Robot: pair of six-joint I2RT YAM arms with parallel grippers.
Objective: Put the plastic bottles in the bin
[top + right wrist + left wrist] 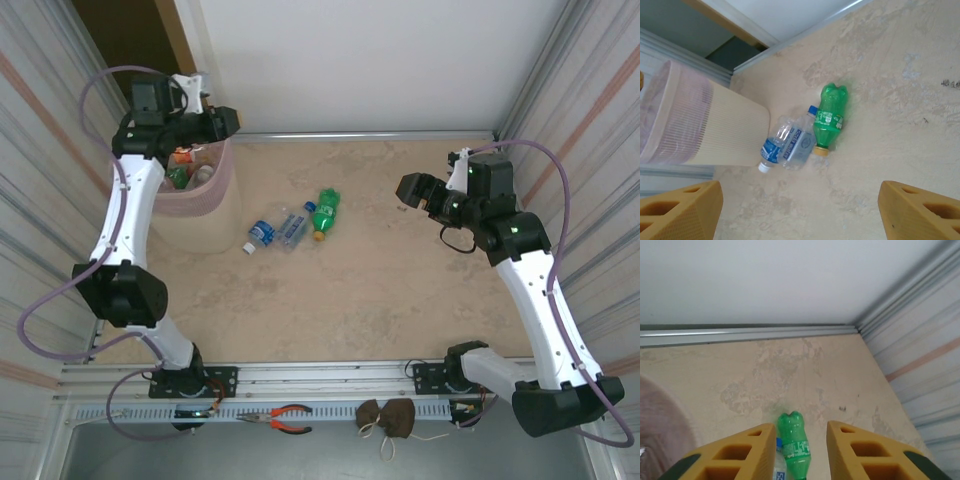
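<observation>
one green bottle (pixel 324 213) lying flat, cap pointing nearward

Left arm (pixel 130 200) raised and stretched toward the far left corner, left gripper (pixel 801 426) turned rightward, yellow fingers (pixel 740 452) narrowly apart and empty, right arm (pixel 540 290) reaching forward, right gripper (pixel 800 187) spread wide, empty, aimed left.

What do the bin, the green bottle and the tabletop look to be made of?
Bin: thin translucent plastic, pale pink, with a finely ribbed wall that lets light through.
Green bottle: glossy see-through green plastic with a lobed base.
Tabletop: matte beige, mottled like stone or laminate; I cannot tell which.
</observation>
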